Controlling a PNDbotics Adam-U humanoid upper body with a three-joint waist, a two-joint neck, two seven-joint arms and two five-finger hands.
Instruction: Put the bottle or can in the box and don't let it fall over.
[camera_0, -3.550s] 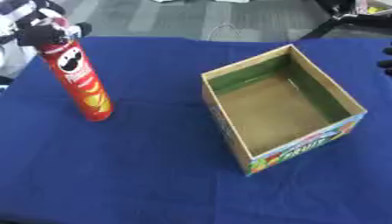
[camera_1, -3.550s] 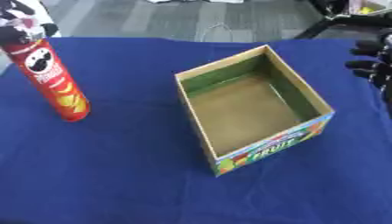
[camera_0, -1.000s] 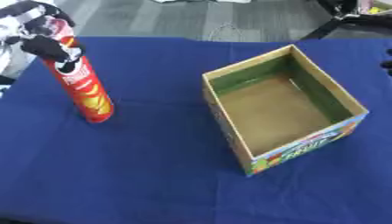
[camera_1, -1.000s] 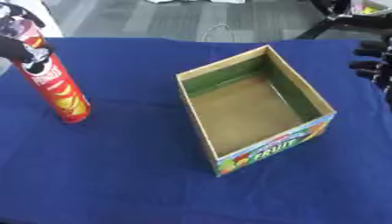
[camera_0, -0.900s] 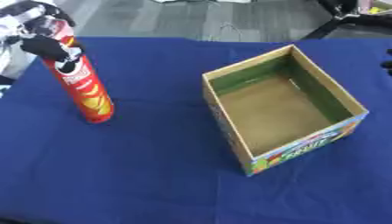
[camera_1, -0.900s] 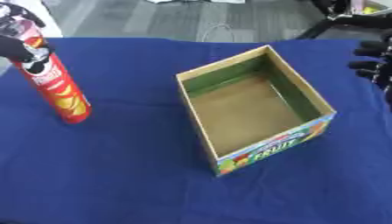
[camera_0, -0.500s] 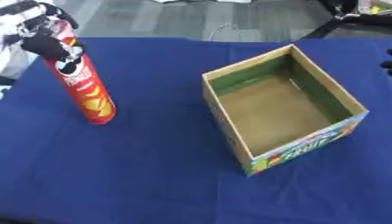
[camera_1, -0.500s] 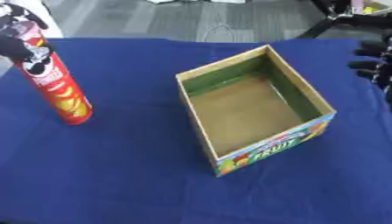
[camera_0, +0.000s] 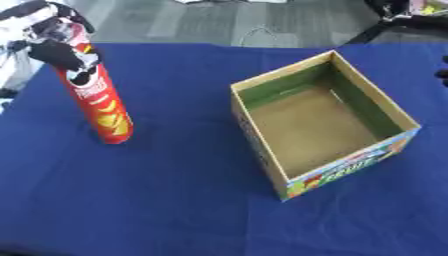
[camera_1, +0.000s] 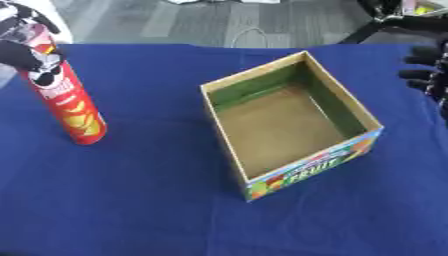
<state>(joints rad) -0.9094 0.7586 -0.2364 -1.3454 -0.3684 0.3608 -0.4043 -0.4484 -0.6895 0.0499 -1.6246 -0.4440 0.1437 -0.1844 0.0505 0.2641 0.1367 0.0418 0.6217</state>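
Left hand clenched round top of can, which stands upright on desk below it; lift straight, carry rightward to box, lower plumb so base lands flat.

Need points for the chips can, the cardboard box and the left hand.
chips can (camera_0: 103, 112), left eye view, on the red body below the logo.
cardboard box (camera_1: 232, 150), right eye view, on the near-left wall's rim.
left hand (camera_0: 59, 54), left eye view, on fingers curled round the can's top.
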